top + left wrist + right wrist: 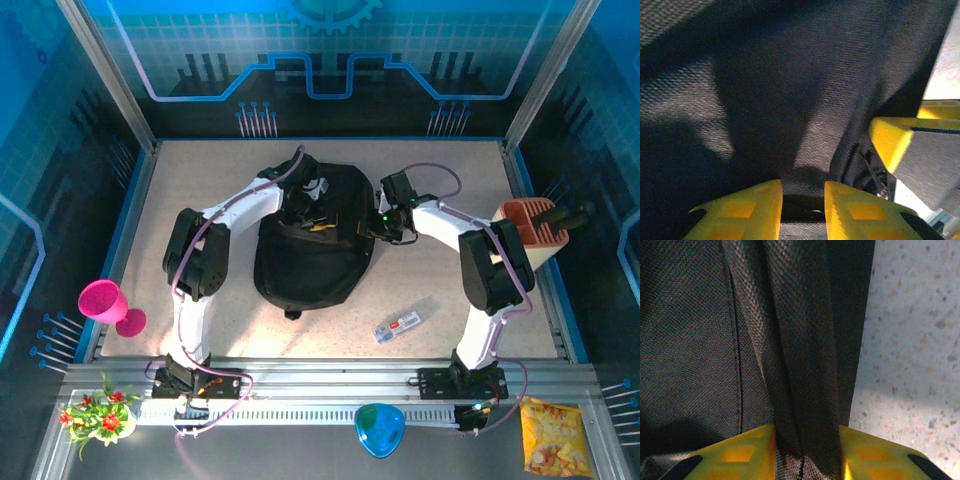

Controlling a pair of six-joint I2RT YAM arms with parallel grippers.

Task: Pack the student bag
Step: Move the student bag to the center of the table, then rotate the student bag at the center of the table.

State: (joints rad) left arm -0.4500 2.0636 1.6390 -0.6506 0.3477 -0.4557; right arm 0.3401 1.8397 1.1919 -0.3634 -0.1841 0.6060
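Yellow fingers of my right gripper [806, 432] are clenched on an upright fold of the student bag [690, 340], with black weave pinched between them and the speckled table [910, 340] just to the right. My left gripper [803, 187] grasps another pinch of that black fabric between nearly closed fingers. From above, the one bag lies in the middle of the table. My left gripper is on its far-left side and my right gripper on its far-right edge. I cannot tell what is inside its dark mouth. At the right, one terracotta holder [520, 215] holds dark handles [562, 214]; I cannot count them. One pink goblet [105, 302] stands at the left edge. One blue bowl [380, 430] and one yellow snack packet [548, 435] lie on the near rail. One small white tube [397, 325] lies near-right of the bag.
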